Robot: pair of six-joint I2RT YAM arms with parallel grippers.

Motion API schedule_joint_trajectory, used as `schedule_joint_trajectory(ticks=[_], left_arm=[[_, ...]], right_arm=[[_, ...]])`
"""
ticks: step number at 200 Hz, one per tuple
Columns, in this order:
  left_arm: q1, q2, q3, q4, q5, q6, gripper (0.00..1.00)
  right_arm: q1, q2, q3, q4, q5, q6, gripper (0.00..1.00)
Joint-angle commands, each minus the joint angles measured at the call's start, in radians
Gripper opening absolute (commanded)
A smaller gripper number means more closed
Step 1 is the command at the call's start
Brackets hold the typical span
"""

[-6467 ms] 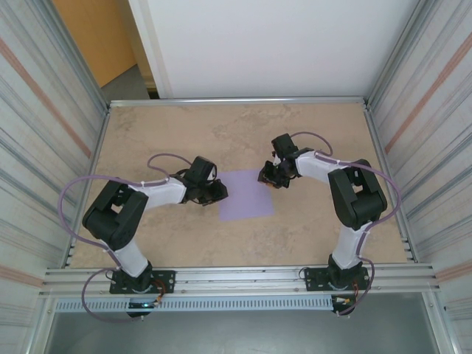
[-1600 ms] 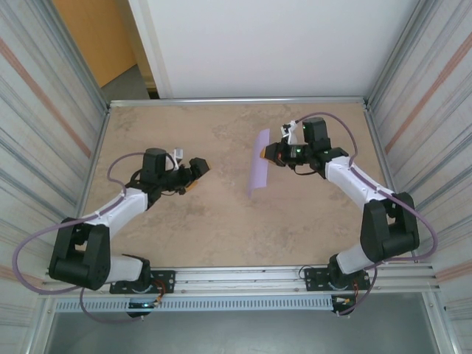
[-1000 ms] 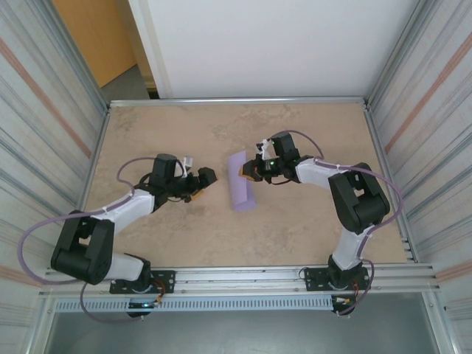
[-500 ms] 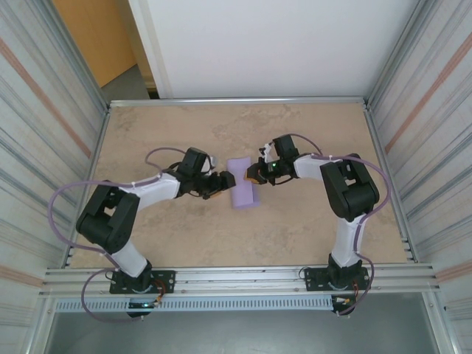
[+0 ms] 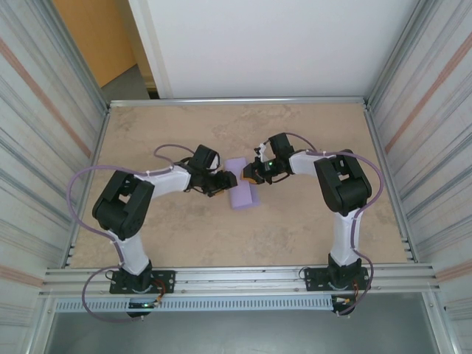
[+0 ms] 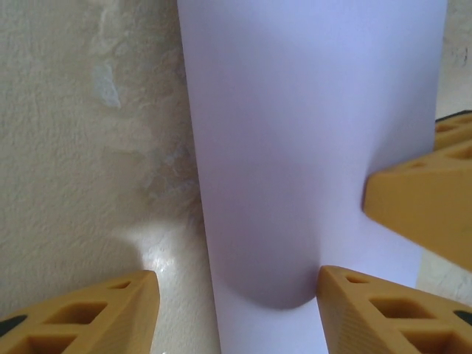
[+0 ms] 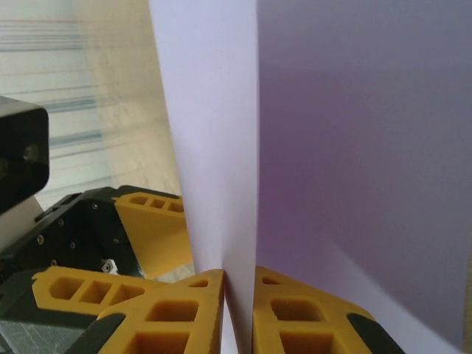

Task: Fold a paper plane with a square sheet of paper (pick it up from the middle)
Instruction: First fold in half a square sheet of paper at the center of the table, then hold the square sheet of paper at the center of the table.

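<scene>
The square sheet of paper (image 5: 241,193) is lavender and lies doubled over into a narrow strip at the table's middle. My left gripper (image 5: 220,182) is at the strip's left edge, open. In the left wrist view its fingers (image 6: 110,313) straddle the near part of the sheet (image 6: 310,147), one on the bare table and one at the paper. My right gripper (image 5: 251,174) is at the strip's right edge, shut on the sheet's edges (image 7: 221,147), which rise from between its jaws (image 7: 238,302). No paper plane is in view.
The tan marbled table (image 5: 169,228) is ringed by a metal frame (image 5: 236,100), with ribbed walls on both sides. The two grippers nearly face each other across the strip. A right finger (image 6: 424,214) shows in the left wrist view.
The left gripper moved right to the strip's left edge and its jaws widened. The right gripper brought the sheet down from upright to lying folded and shifted slightly left.
</scene>
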State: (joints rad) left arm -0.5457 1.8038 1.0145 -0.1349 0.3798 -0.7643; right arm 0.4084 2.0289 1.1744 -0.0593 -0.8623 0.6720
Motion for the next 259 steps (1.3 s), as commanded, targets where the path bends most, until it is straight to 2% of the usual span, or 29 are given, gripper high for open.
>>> schedule_joint_trajectory(ticks=[1,26,58,103,130,170,259], left_arm=[[-0.009,0.019,0.04,-0.033,-0.022,-0.016,0.57],[-0.011,0.043,0.062,-0.087,-0.056,-0.029,0.52],[-0.011,0.078,0.08,-0.136,-0.08,-0.036,0.5],[-0.043,0.157,0.18,-0.271,-0.142,0.004,0.52],[-0.076,0.225,0.273,-0.418,-0.242,0.028,0.54],[-0.117,0.322,0.382,-0.545,-0.324,0.048,0.56],[-0.126,0.437,0.45,-0.601,-0.322,0.001,0.61]], right_arm=[[0.004,0.012,0.022,-0.027,-0.023,-0.026,0.19],[-0.007,-0.01,0.019,-0.046,0.005,-0.031,0.27],[-0.044,-0.089,-0.022,-0.07,0.097,-0.039,0.34],[-0.075,-0.184,-0.065,-0.121,0.233,-0.074,0.34],[-0.077,-0.21,-0.077,-0.131,0.278,-0.077,0.34],[-0.077,-0.222,-0.081,-0.138,0.303,-0.087,0.34],[-0.092,-0.211,-0.09,-0.142,0.287,-0.107,0.35]])
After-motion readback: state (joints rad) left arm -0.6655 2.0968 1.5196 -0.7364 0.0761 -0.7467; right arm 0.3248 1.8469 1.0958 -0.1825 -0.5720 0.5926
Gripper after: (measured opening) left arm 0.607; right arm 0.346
